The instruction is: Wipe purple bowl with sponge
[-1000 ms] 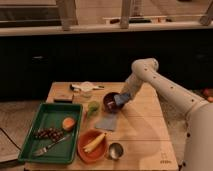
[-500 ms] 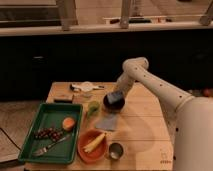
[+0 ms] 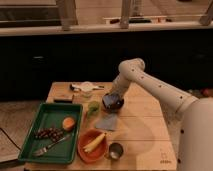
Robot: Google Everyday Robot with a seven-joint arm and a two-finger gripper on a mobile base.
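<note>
The purple bowl stands near the middle of the wooden table, dark and glossy. My gripper is down at the bowl's left rim, at the end of the white arm that comes in from the right. The gripper's tip blends into the dark bowl. The sponge does not show; whether it is in the gripper or inside the bowl is hidden.
A flat grey-blue cloth lies just in front of the bowl. A green cup is to its left. An orange bowl with a banana, a metal cup and a green tray of food fill the front left. A brown block and a white item lie behind.
The arm's elbow has swung to the left over the last second. The gripper stays at the purple bowl, which has barely shifted.
</note>
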